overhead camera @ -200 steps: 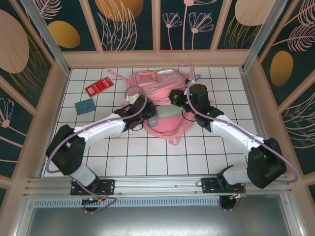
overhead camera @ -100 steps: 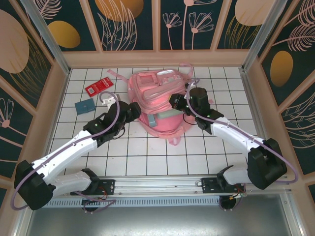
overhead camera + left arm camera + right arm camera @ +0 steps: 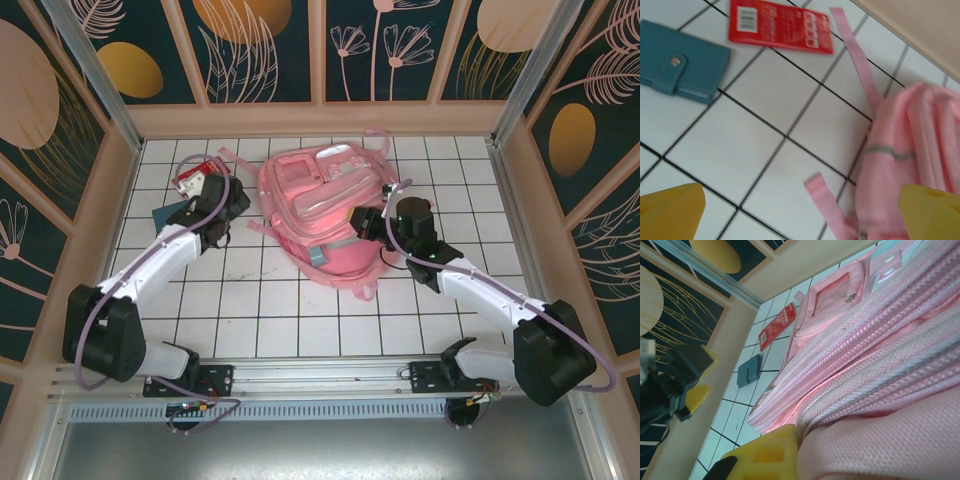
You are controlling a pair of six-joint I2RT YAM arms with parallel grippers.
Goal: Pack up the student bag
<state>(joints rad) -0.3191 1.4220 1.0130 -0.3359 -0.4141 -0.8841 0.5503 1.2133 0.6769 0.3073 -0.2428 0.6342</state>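
The student bag [image 3: 315,200], a big pink backpack, lies flat in the middle of the tiled table, its straps trailing to the left. At the bag's right side my right gripper [image 3: 364,224] is shut on a fold of its fabric. The right wrist view has one yellow finger [image 3: 765,455] pressed against the pink weave [image 3: 875,355]; the other finger is hidden behind cloth. My left gripper [image 3: 203,186] hovers at the back left, open and empty, with yellow fingertips [image 3: 670,210] wide apart over bare tile. The bag's edge [image 3: 910,155] lies to its right.
A blue snap wallet [image 3: 680,62] and a red packet [image 3: 780,27] lie on the tiles ahead of the left gripper, near the back left wall. A loose pink strap end [image 3: 822,200] lies between the left fingers. Wooden walls [image 3: 320,118] ring the table.
My left arm has left the bag's front and swung to the back left over the wallet and packet, its jaws opening wide. The right gripper, still shut on the bag, shifted slightly.
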